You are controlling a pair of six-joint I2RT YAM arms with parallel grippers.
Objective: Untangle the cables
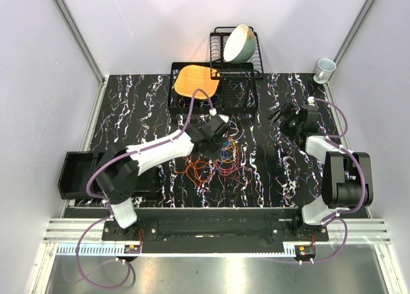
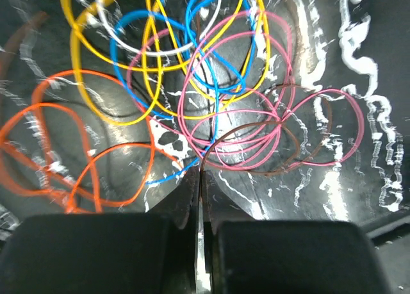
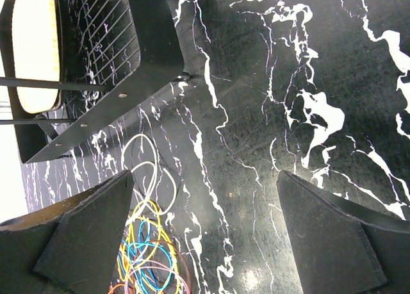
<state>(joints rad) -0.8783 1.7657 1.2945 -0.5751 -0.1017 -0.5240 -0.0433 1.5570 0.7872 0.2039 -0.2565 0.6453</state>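
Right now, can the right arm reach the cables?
Probably yes. The right hand is open, with only bare table between it and the cables. The left hand is shut on one, so they might bump.

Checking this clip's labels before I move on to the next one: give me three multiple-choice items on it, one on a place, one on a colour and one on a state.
1. Where do the cables lie?
A) in the dish rack
B) on the table, near its middle, at the left gripper
C) in the black bin

2. Which colour is missing from the tangle in the left wrist view?
A) orange
B) pink
C) green

3. How is the right gripper?
A) open, holding nothing
B) shut on a cable
C) shut on the mug

Key:
1 B, the top view shows them spread on the table under the left gripper.
2 C, the loops are orange, yellow, blue, pink, white and brown.
3 A, its fingers stand wide apart over bare table.
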